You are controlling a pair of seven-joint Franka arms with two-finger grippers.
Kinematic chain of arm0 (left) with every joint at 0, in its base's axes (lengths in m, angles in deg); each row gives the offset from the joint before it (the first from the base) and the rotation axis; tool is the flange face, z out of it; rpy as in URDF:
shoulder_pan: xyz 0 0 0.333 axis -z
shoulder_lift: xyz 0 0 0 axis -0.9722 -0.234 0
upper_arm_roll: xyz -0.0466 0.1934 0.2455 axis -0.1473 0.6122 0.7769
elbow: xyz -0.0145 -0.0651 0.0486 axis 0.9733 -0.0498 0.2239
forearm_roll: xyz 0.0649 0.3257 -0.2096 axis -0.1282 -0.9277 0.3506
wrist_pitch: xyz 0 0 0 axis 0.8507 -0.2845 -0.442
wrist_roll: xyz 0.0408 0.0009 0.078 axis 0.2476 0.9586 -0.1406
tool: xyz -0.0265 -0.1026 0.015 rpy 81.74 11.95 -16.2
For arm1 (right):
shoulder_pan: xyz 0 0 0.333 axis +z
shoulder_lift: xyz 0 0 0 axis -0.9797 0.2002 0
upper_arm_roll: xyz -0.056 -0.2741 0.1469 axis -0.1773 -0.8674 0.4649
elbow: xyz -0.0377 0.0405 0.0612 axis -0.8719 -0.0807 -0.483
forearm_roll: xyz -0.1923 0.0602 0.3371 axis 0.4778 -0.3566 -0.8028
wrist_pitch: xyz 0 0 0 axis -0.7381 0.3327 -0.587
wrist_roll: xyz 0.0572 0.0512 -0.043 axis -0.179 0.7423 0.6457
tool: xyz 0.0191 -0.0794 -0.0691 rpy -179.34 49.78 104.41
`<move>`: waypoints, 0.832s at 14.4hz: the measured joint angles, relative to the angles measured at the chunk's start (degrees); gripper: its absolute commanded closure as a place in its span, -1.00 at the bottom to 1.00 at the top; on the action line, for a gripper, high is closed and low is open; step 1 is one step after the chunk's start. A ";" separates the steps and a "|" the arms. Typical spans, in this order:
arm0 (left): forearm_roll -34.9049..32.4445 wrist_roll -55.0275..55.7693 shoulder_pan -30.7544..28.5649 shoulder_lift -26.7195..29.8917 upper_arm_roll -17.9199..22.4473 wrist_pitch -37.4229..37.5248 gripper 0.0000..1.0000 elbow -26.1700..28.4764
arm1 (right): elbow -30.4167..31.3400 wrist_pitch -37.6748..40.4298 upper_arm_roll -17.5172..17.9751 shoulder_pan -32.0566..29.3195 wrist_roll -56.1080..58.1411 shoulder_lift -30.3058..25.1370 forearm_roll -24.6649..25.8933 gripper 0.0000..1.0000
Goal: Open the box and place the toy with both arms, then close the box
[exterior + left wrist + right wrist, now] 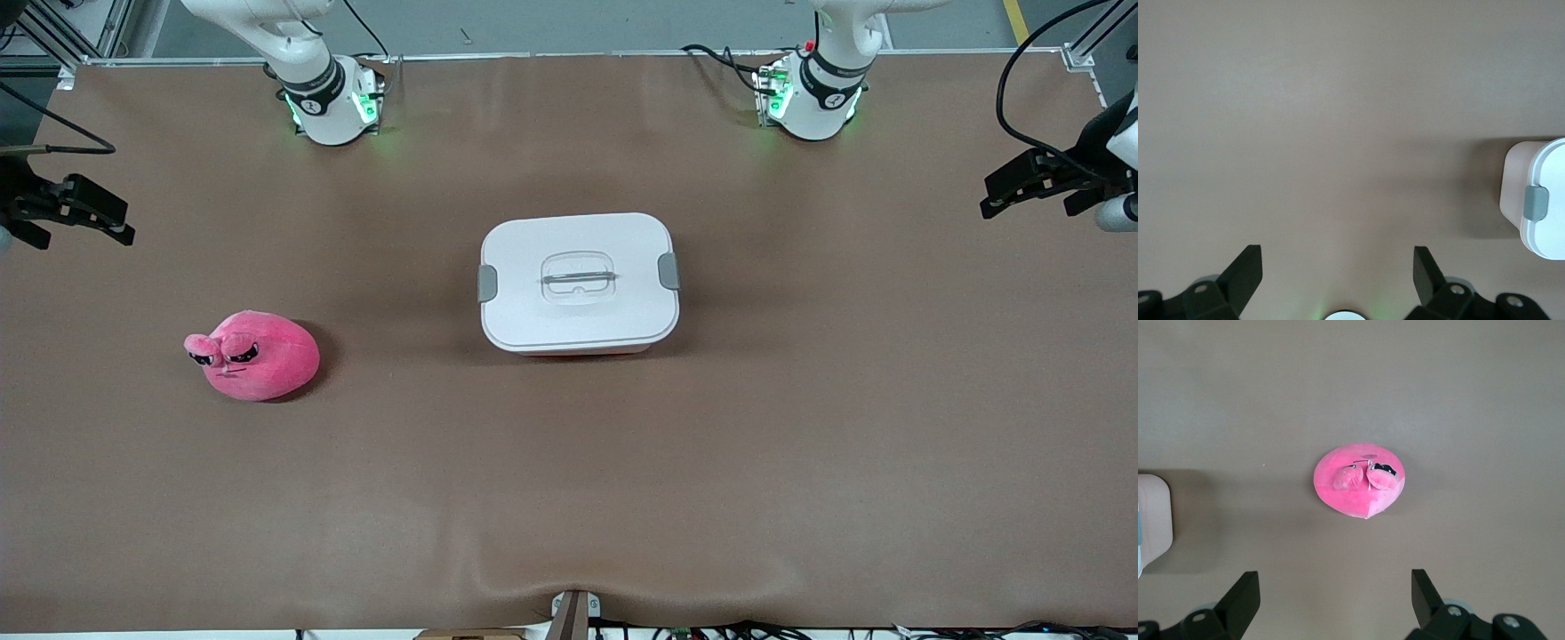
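The front view alone showed the whole brown table: the rounded-rectangular pale pink plastic box sat at its middle under a white lid with two grey side clips and a recessed central handle, shut. The round hot-pink plush toy with droopy black-lined eyes lay on the table toward the right arm's end, at about eight o'clock from the box and a little nearer the front camera, well apart from it.

The left wrist view added the box's pink wall below the lid's rim, with one grey clip on it; the toy did not show there. The right wrist view showed the toy from above, eyes up, and only a corner of the box.

The right pincer hung over the table's edge at the right arm's end, at about eleven o'clock from the toy in the front view and well clear of it; its black fingers stood wide apart with nothing between them. The left pincer hung over the table's edge at the left arm's end, at roughly two o'clock from the box and well apart from it; its fingers were likewise spread wide and empty
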State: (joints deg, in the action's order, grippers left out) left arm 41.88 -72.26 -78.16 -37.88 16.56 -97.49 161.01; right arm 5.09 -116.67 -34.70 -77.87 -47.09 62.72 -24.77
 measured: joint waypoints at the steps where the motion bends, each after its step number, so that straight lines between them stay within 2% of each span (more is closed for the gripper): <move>1: 0.00 0.00 -0.05 0.00 0.08 0.00 -1.00 -0.01 | 0.01 0.29 -0.06 -0.01 0.00 0.00 0.03 -1.00; 12: 0.00 0.00 -0.20 -0.85 0.53 0.00 -1.00 -0.07 | 0.07 2.03 -0.24 -0.80 -0.01 0.02 0.10 -1.00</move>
State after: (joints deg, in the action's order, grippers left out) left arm 41.88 -72.26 -78.36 -38.73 17.10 -97.49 160.95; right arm 5.16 -114.64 -34.93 -78.66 -47.09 62.74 -24.66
